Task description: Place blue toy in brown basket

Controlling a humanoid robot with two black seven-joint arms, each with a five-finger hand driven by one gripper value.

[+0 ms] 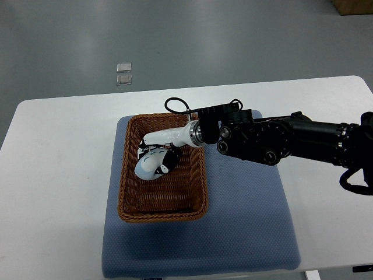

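A white bench [58, 175] carried a blue mat [245, 221], and on the mat's left part lay a brown basket [131, 175], woven, oblong, with its long side running away from the robot. The mat showed around the basket on all sides and stretched well out to the right of it.

The right arm [303, 140] came in from the picture's right edge, black and bulky, lying across the mat's far part. A black cable [178, 105] looped above its wrist. Its white hand [169, 139] reached over the basket's right rim into the far half of the basket.

The toy [150, 164], pale blue and white with dark markings, sat inside the basket, in the far half and toward the left wall, on the woven floor. The hand was right at the toy's upper end, touching or nearly so; the fingers could not be made out clearly against the toy, so I cannot tell whether the hand was open, closed or gripping it. The near half of the basket held nothing else that could be seen.

Beyond the bench lay a grey floor [175, 41], with two small clear squares [123, 73] on it, one just behind the other. A brown box corner [352, 6] showed at the top right edge.
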